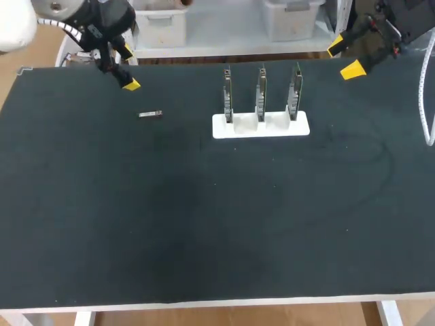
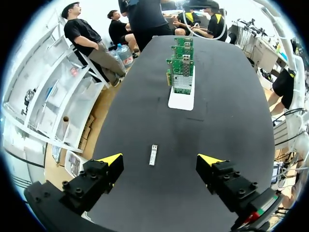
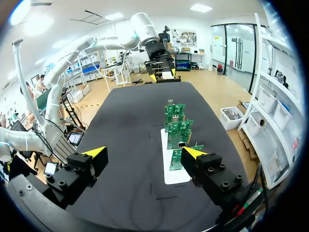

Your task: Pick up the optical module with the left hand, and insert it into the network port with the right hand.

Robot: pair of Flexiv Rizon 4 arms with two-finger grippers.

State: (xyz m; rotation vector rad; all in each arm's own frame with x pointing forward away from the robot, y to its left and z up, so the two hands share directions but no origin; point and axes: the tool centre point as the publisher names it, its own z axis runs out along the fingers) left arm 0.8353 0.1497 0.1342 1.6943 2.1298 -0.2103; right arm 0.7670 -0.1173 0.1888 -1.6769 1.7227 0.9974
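my left gripper [image 1: 129, 68] hangs with fingers wide apart near the optical module [image 1: 150, 114], which lies flat on the black table [image 1: 204, 224]. my right gripper [image 1: 344, 58], fingers also apart, is off to the side of the white card rack [image 1: 261, 126].

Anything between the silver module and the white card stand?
Nothing: only bare black mat between the small silver optical module and the white stand holding three green circuit cards. Head and left wrist views show it.

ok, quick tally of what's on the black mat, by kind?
Small silver metal optical module: 1
Upright green network cards: 3
White rectangular card stand: 1
Total: 5
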